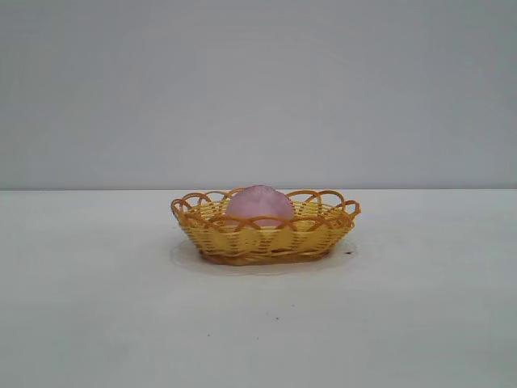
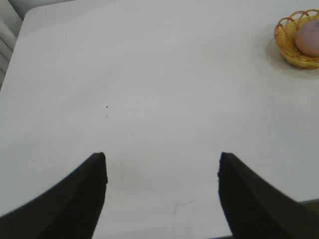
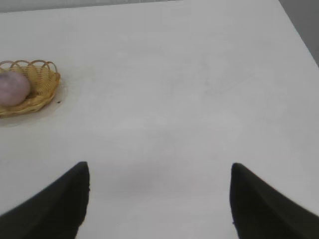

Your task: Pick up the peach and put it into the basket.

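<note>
1. Since the peach (image 1: 259, 205) already lies inside the basket (image 1: 266, 242), the task looks finished, and any regrasp would be a judgement call: it seems light and fairly firm, with a matte skin unlikely to slip, best taken across its rounded sides from above.
2. The peach is a pink-mauve lump, domed, rising above the basket's orange looped rim; the basket is yellow weave, shallow and oval, standing on the white table (image 1: 97, 307).
3. The left gripper (image 2: 162, 172) has its dark fingers spread apart with nothing between them, over bare table well away from the basket.
4. The right gripper (image 3: 159, 179) likewise stands spread and empty, well apart from the basket, which shows at the edge of its wrist view.
</note>
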`<state>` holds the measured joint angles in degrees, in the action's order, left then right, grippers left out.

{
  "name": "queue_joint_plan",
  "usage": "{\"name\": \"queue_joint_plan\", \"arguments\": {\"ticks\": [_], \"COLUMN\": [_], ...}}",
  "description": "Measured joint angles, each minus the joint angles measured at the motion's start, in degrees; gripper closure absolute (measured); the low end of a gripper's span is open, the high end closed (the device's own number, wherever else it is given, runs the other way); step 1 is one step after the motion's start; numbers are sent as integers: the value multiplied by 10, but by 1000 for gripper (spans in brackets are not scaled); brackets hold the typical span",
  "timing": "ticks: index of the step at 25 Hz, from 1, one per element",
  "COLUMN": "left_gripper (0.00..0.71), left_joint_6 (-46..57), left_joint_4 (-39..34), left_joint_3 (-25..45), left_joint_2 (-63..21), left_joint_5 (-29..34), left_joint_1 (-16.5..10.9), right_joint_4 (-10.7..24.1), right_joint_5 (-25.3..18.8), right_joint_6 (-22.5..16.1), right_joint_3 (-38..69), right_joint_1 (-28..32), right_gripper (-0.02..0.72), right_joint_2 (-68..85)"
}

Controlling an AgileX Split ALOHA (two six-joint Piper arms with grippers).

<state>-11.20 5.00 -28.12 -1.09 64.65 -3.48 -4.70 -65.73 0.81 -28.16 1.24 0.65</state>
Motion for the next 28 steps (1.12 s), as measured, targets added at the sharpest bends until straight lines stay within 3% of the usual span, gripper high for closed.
{"name": "queue_joint_plan", "arguments": {"ticks": [25,27,28], "left_gripper": [287,287,287], "left_joint_6": [0,0,0], "left_joint_4": [0,0,0], "left_joint_3": [0,0,0], "left_joint_2": [0,0,0], "left_joint_5": [0,0,0], "left_joint_1": [0,0,0], "right_joint_4": [5,5,5], "right_joint_5": [2,2,2], "right_joint_6": [-1,-1,-1], "right_joint_3": [1,1,1], "right_joint_1": [-46,-46,-46], "right_gripper": [198,259,254], "right_joint_2": [2,2,2]}}
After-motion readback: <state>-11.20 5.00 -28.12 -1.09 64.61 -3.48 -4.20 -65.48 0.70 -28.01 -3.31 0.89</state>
